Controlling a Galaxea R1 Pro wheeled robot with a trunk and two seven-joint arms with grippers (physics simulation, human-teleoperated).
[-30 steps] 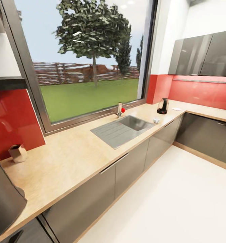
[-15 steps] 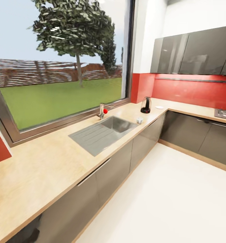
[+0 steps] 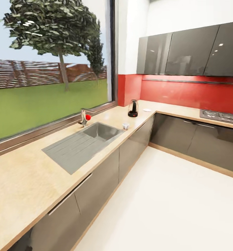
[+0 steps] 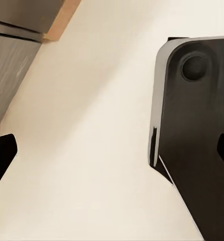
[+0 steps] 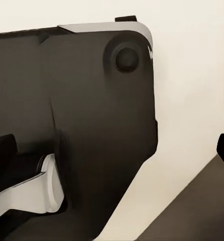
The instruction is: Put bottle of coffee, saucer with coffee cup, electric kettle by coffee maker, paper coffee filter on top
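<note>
The kitchen countertop [image 3: 32,181] runs from the near left to the far corner under the window. At that far corner stands the electric kettle [image 3: 132,108], dark glass with a black lid. The white saucer [image 3: 147,110] lies just to its right. The small white coffee cup [image 3: 125,126] sits near the counter's front edge beside the sink. My left gripper [image 4: 112,153] hangs open over the pale floor with nothing between its fingers, and my right gripper [image 5: 112,150] is open as well, above my dark base. The coffee maker, bottle of coffee, kitchen shelf and paper coffee filter are out of view.
A steel sink with drainboard [image 3: 82,143] is set into the counter, with a faucet with a red knob [image 3: 85,118] behind it. A hob [image 3: 220,116] sits on the right counter run. Grey cabinets line both runs around a wide white floor [image 3: 172,202].
The head view has swung to the right: the dark coffee maker and small box at the left left the picture, and the hob and more wall cabinets came in. The things on the counter stayed put.
</note>
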